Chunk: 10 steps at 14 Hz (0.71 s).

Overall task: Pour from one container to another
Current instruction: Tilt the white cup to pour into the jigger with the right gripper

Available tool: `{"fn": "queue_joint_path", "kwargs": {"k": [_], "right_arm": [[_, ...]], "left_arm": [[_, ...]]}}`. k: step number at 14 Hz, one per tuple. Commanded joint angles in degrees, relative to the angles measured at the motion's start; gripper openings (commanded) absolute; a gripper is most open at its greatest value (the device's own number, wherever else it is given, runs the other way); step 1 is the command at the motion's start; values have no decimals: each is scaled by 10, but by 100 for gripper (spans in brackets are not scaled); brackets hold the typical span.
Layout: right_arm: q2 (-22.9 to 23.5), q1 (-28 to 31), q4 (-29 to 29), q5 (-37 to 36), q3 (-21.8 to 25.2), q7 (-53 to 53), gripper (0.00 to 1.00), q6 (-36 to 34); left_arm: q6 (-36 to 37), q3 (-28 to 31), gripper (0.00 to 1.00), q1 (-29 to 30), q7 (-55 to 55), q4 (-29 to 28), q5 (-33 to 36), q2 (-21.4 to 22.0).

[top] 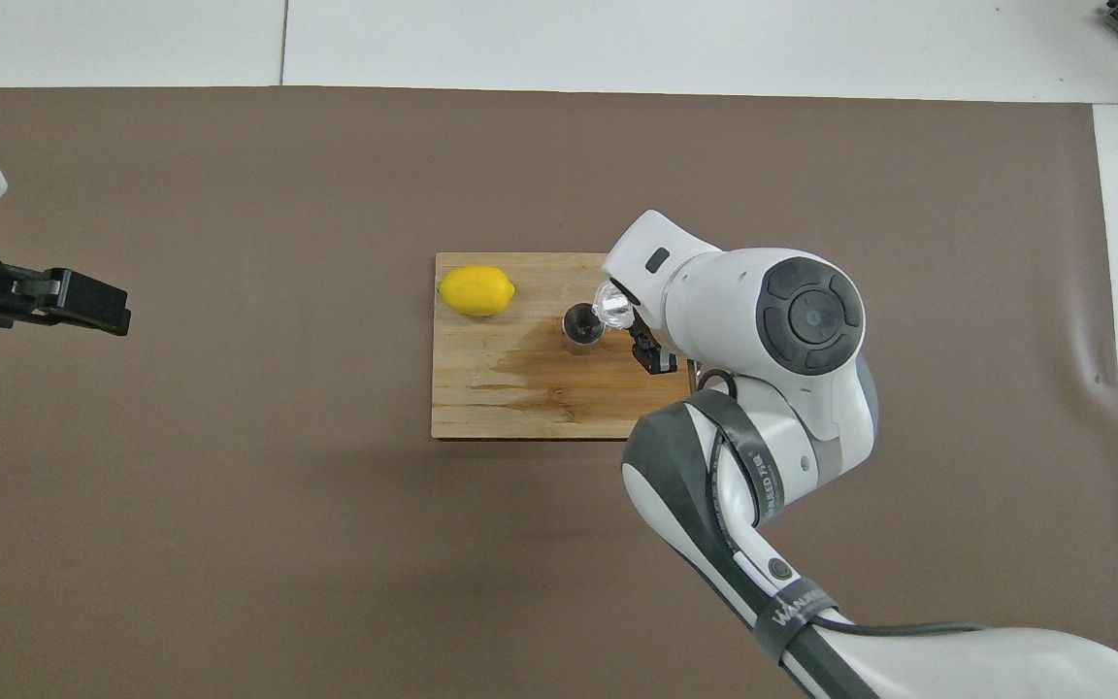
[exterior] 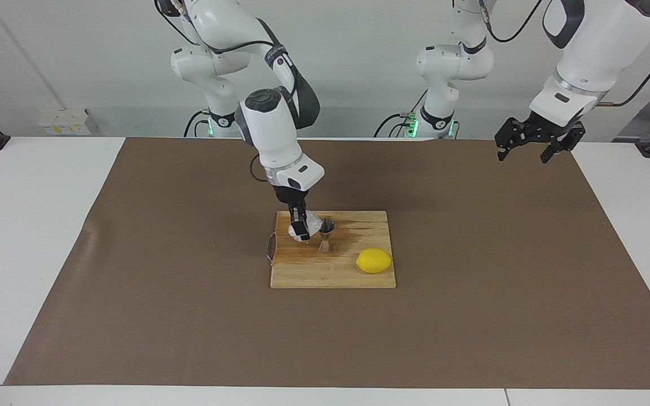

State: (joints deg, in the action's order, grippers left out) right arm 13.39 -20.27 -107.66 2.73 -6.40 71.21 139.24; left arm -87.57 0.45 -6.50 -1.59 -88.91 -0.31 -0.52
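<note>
The clear faceted cup [exterior: 310, 225] is held tilted in my right gripper [exterior: 301, 229], its mouth against the rim of the steel jigger [exterior: 325, 237]. The jigger stands upright on the wooden cutting board [exterior: 330, 275]. In the overhead view the cup [top: 614, 305] lies beside the jigger's dark mouth [top: 582, 323], and one finger [top: 654, 357] shows under the wrist. My left gripper [exterior: 539, 142] is open and empty, waiting in the air over the mat at the left arm's end of the table; it also shows in the overhead view [top: 69, 301].
A yellow lemon [exterior: 374, 260] lies on the board's corner farther from the robots, toward the left arm's end. A dark wet stain [top: 540, 364] spreads on the board near the jigger. A brown mat [exterior: 133, 282] covers the table.
</note>
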Motion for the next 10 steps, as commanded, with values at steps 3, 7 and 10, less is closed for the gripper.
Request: {"fn": "queue_joint_path", "kwargs": {"k": [3, 7, 10], "right_arm": [[-10, 1, -12, -9, -5, -18, 9, 7], [-8, 6, -11, 33, -5, -10, 8, 16], [-9, 9, -11, 109, -5, 12, 8, 16]], "left_arm": [[-1, 1, 100, 0, -2, -18, 7, 17], [-1, 1, 100, 0, -2, -18, 7, 17], [0, 1, 100, 0, -2, -18, 7, 17]]}}
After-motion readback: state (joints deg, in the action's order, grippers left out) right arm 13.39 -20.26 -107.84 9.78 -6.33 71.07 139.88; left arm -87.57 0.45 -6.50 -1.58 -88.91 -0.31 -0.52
